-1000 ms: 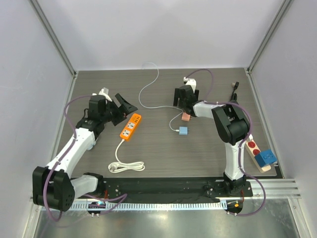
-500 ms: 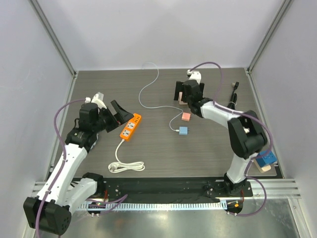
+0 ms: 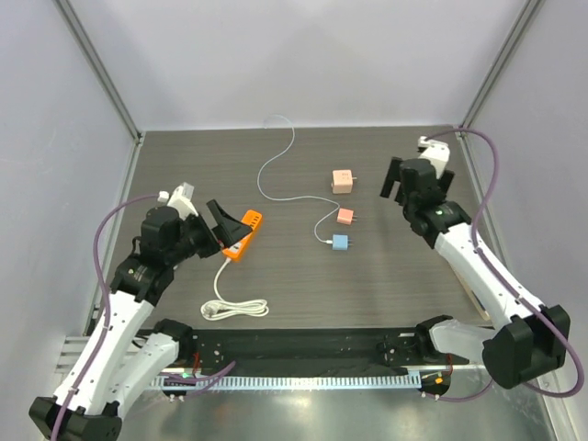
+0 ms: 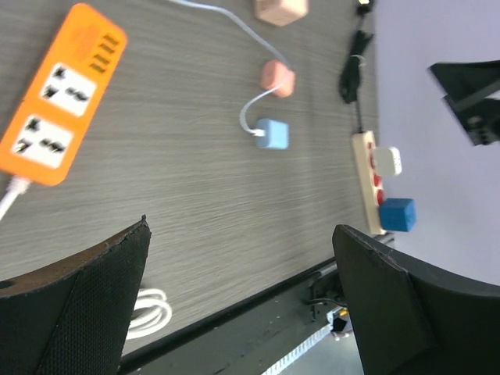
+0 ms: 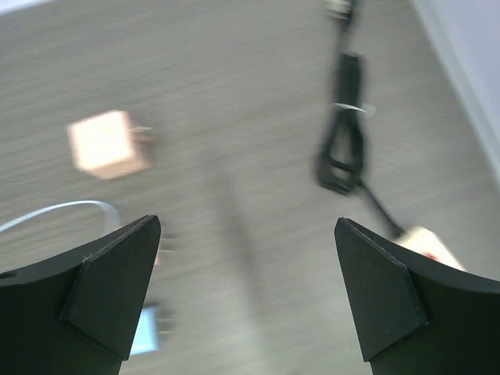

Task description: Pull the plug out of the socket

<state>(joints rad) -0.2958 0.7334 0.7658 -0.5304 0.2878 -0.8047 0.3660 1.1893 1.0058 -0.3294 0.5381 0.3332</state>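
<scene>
The dark blue cube-shaped plug (image 4: 397,214) sits seated on the long beige power strip (image 4: 363,144), at the strip's end nearest the table's front rail, and a small white block plug (image 4: 389,161) sits on the same strip just beside it, with red outlets showing between the 2. The strip lies along the right edge of the dark wood-grain table (image 4: 180,195), and its black cord (image 4: 353,72) runs bundled toward the far side; in the top view the right arm covers this spot. The left gripper (image 4: 241,228) hovers with its 2 fingers spread wide and nothing between them, near the flat orange power strip (image 4: 58,98), well apart from the plug. The right gripper (image 5: 246,225) is also spread wide and empty, raised above the far right part of the table, the cord bundle and the beige strip's end in front of it. A small light-blue cube (image 4: 272,133) on a white cable and 2 pink cubes (image 4: 275,78) lie mid-table.
</scene>
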